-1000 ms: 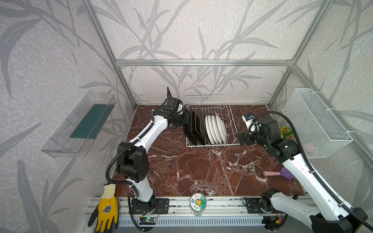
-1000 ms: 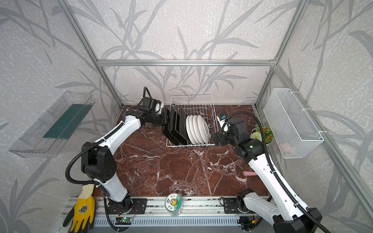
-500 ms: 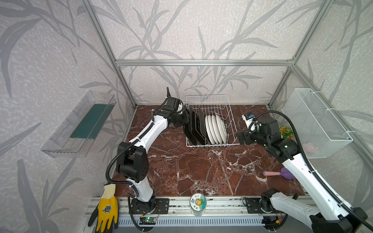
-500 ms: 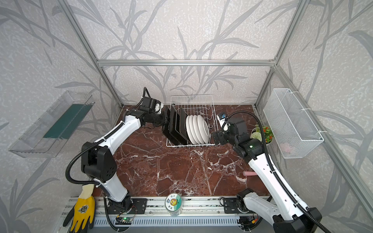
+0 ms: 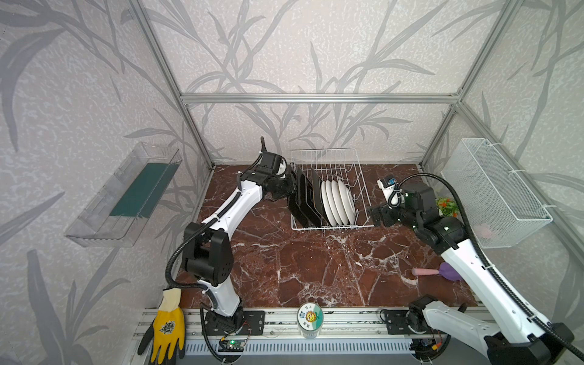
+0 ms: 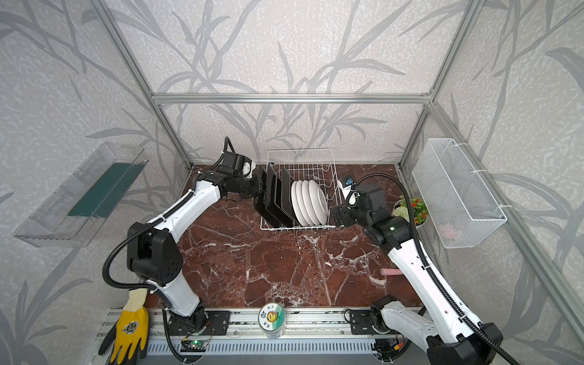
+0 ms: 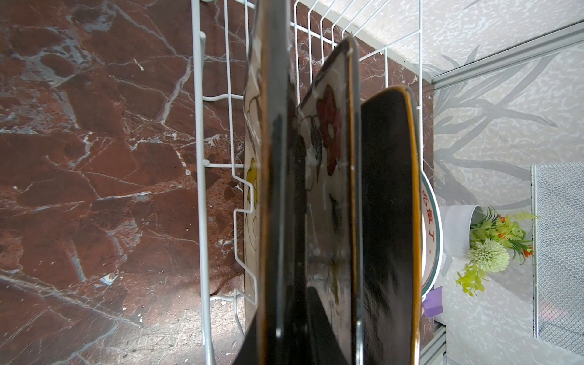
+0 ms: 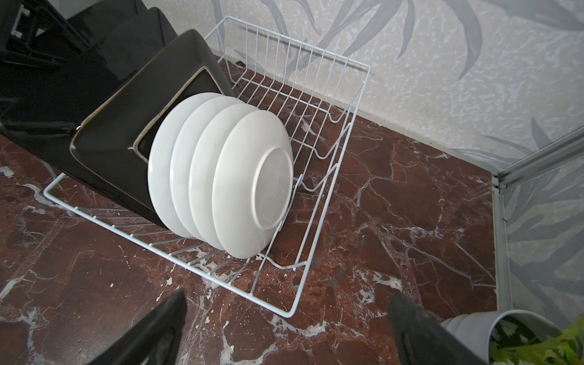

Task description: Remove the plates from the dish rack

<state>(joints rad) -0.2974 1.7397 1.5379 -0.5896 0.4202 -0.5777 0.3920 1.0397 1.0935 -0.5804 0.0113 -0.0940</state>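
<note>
In both top views the left gripper (image 5: 289, 189) is clamping the end square plate (image 5: 299, 203), black-backed and upright in the white wire dish rack (image 5: 328, 154), with two more square plates (image 5: 316, 199) and four round white plates (image 5: 339, 202) lining up beyond it. Left wrist view: its glossy black rim is running between the fingers (image 7: 322, 335), cream flower faces showing. Right wrist view: the right gripper (image 8: 287, 298) is hanging wide open just short of the rack's corner.

The red-brown marble tabletop (image 5: 316, 268) carries the white wire dish rack (image 5: 328, 159), a potted plant (image 5: 446, 206) and, perhaps, a pink-handled brush (image 5: 437, 271).
</note>
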